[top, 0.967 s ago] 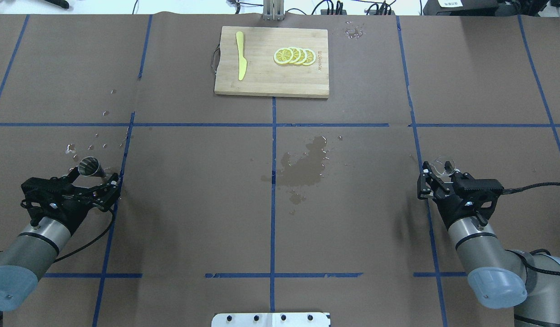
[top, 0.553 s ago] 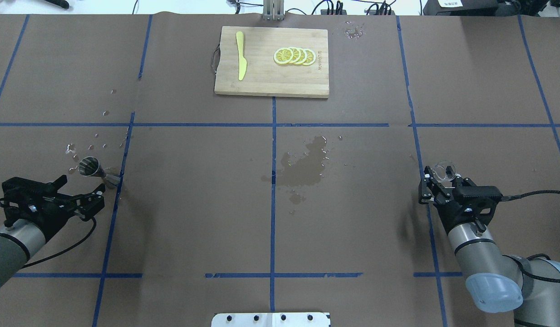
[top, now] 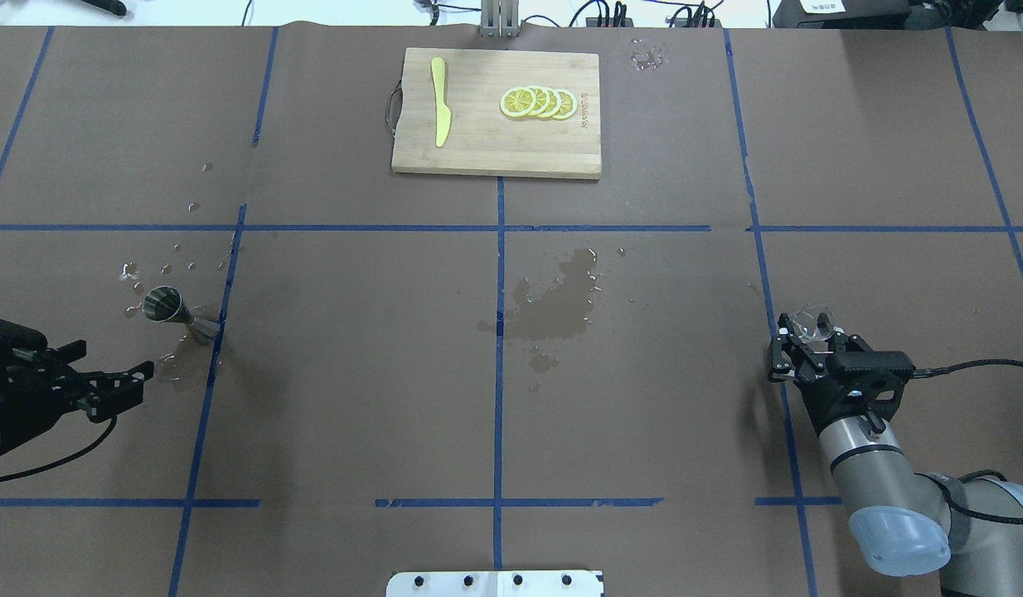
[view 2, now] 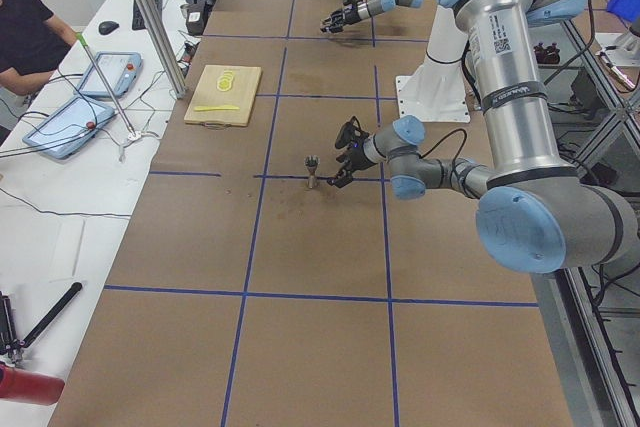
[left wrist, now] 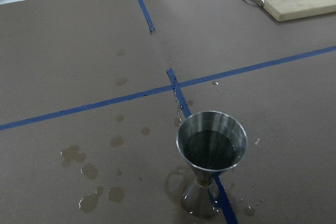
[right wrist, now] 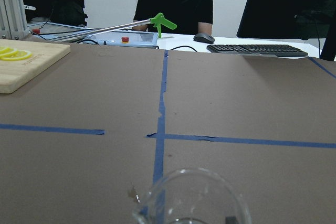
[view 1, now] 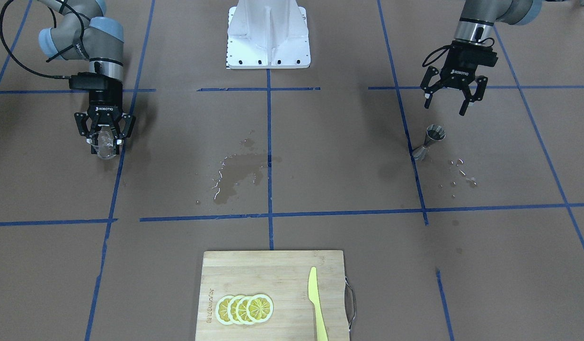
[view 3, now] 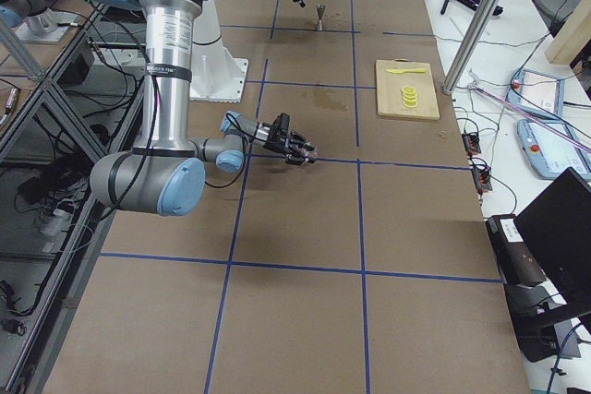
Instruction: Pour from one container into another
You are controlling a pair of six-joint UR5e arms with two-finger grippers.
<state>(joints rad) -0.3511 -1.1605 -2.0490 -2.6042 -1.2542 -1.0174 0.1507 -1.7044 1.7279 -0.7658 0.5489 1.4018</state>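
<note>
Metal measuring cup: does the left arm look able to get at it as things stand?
Probably yes. The left gripper hangs open close to the measuring cup, which stands upright and free; nothing lies between them. The right gripper, shut on a glass, is far off.

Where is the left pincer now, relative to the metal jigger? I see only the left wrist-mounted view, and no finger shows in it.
Observer: The left pincer hangs open, apart from the jigger, on the robot's side of it.
Operator: And the other container, where is it?
Observer: A clear glass sits between the fingers of the right pincer, far across the table from the jigger.
Operator: Is anything spilled away from the jigger?
Observer: Yes, a wet patch darkens the table near its centre, between the two arms.
</note>
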